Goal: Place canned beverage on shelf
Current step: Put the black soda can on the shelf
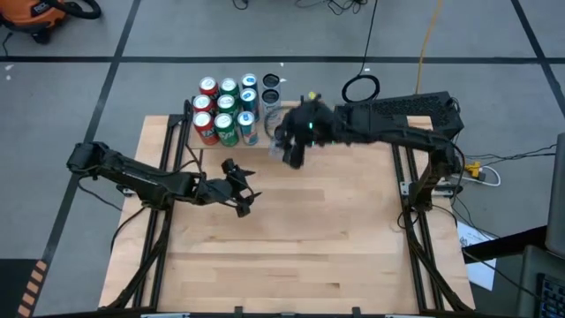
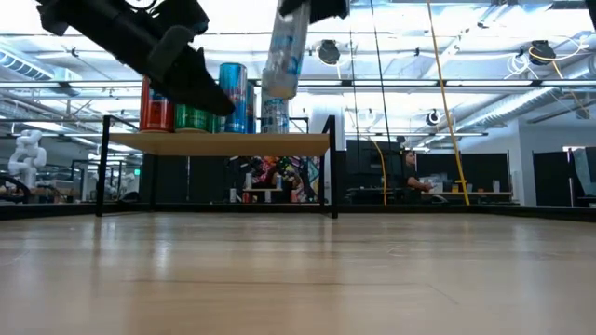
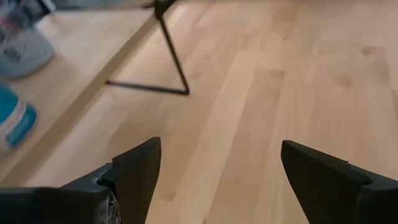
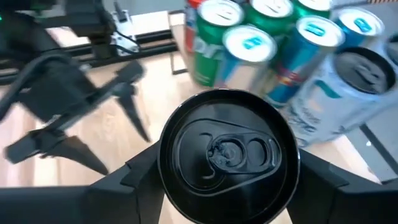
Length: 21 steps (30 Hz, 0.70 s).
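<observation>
Wooden table (image 1: 291,238), shelf (image 2: 219,142) at its far edge carrying red, green and blue cans (image 1: 225,109).
Right gripper (image 4: 224,180) grips a black-topped can (image 4: 229,154), holding it raised in the air just beside the shelf's right end. Left gripper (image 3: 217,171) hangs empty with fingers spread over the table, near the shelf's front edge.

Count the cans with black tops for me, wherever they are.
3. One tall pale can with a black top is held in the right claw, above the shelf's near right corner. The other two black-topped pale cans stand at the small light-wood shelf's back right corner.
</observation>
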Tool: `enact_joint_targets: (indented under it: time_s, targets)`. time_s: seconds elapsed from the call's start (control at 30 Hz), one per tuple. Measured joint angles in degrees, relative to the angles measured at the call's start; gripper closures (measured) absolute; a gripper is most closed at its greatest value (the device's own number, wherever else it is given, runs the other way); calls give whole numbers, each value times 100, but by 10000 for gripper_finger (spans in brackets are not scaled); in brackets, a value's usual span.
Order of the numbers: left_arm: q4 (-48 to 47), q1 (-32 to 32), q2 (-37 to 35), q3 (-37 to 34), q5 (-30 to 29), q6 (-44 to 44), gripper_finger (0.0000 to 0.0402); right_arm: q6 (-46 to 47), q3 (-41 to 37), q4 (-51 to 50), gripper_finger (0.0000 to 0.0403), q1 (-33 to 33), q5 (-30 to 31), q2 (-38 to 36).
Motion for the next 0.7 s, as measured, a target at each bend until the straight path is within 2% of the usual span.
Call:
enact_joint_targets:
  time_s: [0.13,0.4,0.7]
  targets:
    - [-352,-131,76,-2,-340,-352,75,-138,0,-18,168,-500,-473,59]
    - [-116,-158,200,6,-605,-528,75,-409,0,146,167,-1020,-1068,331]
    - [-146,-158,464,0,-705,-779,75,-814,0,247,166,-1289,-1108,636]
